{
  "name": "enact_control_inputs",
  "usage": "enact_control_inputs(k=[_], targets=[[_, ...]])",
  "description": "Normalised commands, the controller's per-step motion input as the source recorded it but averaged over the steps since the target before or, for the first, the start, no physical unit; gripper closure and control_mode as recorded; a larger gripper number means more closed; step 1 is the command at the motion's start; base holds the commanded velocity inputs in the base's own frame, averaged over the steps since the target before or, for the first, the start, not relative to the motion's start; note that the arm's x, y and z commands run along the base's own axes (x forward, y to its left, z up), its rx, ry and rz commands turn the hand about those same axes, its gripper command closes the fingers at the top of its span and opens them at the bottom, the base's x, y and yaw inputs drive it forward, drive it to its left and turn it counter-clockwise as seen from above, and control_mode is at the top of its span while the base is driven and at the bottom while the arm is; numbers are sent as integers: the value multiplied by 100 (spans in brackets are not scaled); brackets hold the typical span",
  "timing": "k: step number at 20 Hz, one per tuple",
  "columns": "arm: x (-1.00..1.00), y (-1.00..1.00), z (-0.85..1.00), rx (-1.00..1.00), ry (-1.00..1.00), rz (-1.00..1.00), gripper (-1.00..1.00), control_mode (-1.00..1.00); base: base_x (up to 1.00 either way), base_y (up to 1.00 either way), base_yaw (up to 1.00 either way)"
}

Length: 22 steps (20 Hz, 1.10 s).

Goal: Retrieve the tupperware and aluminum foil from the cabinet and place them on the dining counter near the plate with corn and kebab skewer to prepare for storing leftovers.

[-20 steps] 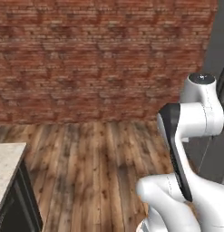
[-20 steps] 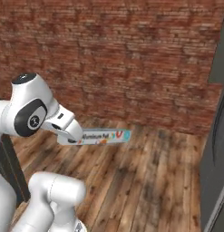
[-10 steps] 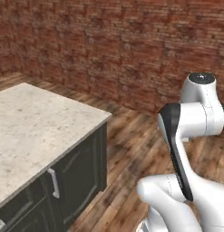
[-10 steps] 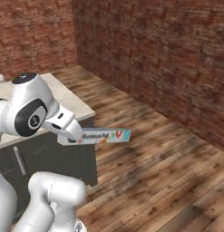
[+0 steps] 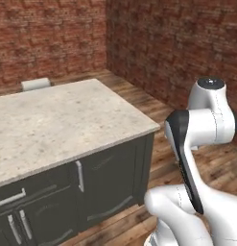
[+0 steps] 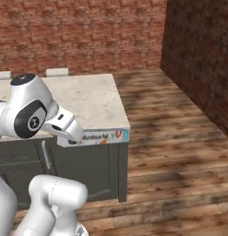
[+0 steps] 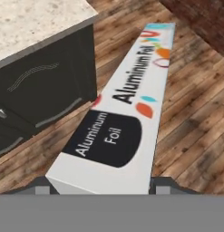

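Red-brown brick walls [image 5: 53, 33] close the room on two sides and meet in a corner; the wall [image 6: 198, 50] on the right of the right base view lies in shadow, darker than the lit one behind. The floor [image 6: 171, 138] is of warm brown wooden planks with a soft sheen and patches of shade. White-cushioned stools [image 6: 57, 72] stand against the back wall side of the island. Dark cabinet doors [image 5: 115, 178] with metal bar handles [image 5: 80, 176] run beneath the stone top.
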Motion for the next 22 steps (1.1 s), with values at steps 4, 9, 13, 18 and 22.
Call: enact_control_inputs(k=[4, 9, 13, 18, 22], targets=[[0, 0, 0, 0, 0, 0, 100, 100, 19, -100, 34], [0, 0, 0, 0, 0, 0, 100, 100, 40, -100, 24], [0, 0, 0, 0, 0, 0, 100, 100, 66, -100, 36], [0, 0, 0, 0, 0, 0, 100, 100, 91, -84, 50], [0, 0, 0, 0, 0, 0, 100, 100, 100, -90, 46]])
